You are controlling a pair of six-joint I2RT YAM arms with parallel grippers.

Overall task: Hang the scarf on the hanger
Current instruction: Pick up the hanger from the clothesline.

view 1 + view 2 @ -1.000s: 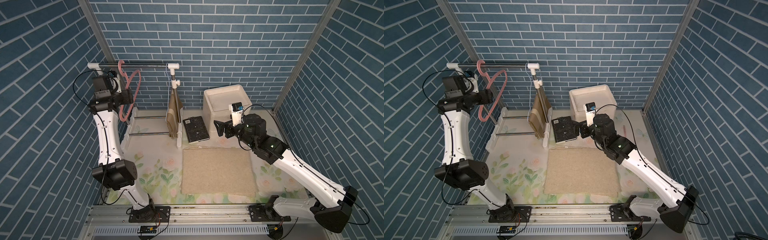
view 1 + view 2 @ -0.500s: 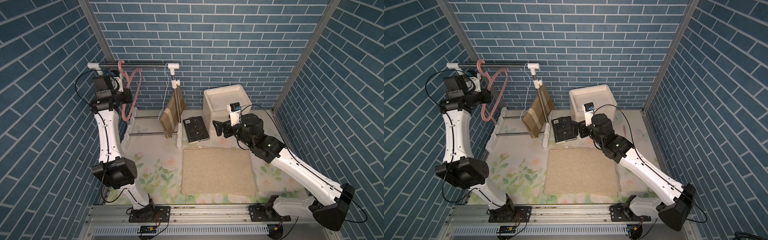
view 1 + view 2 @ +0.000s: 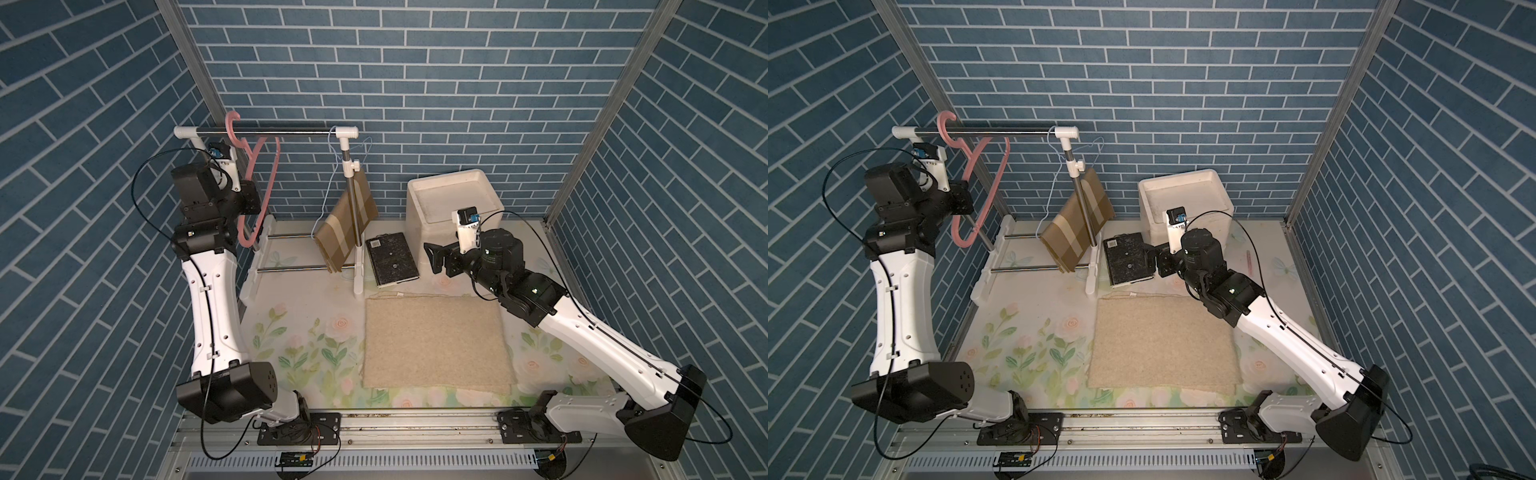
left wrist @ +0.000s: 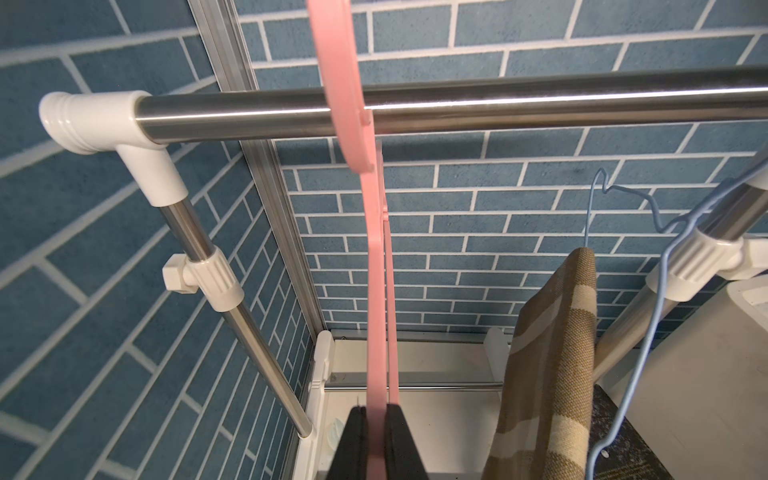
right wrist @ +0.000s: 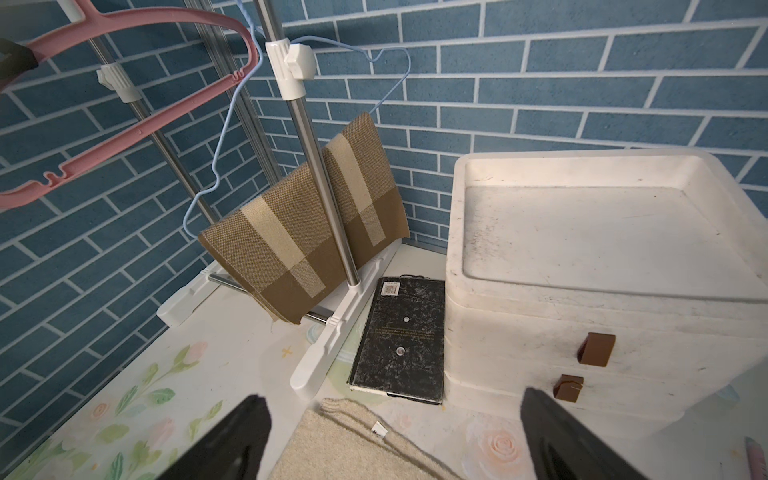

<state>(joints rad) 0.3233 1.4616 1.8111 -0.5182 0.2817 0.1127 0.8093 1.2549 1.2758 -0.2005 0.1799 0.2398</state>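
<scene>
Pinched the flat pink plastic clothes hanger (image 4: 376, 270) low on its frame with the left gripper (image 4: 376, 409), black pads (image 4: 401, 440) pressed to both faces with no gap between. Being lifted off the steel rail (image 4: 498, 104) of the white-jointed rack, so most likely carried rather than steadied: gripped there to bring it clear and to hold the open frame ready for cloth to be threaded through. Turned almost edge-on to the left wrist camera for the same reason, by the look of it.

Found the task's thing, the folded beige woolly scarf (image 3: 436, 340), flat on the flower-printed tabletop (image 3: 299, 340) toward the front, well apart from the hanger and touched by neither arm. Taken for the scarf in question because the brown-and-cream checked cloth (image 3: 345, 224) already hung at the rack's far post.

Held the right gripper (image 5: 390, 395) spread wide and empty, well above the scarf's far edge, near the black hardback book (image 3: 392, 257) and the white foam box (image 3: 453, 195). Pointed down and forward, apparently in readiness to take the hanger.

Judged early in the task: hanger secured, scarf not yet lifted. Called next for carrying the hanger clear of the rack, toward the right gripper, and later for a firm pinch through every folded layer of the scarf; otherwise a likely unfolding and a trailing end during the carry to the hanger.
</scene>
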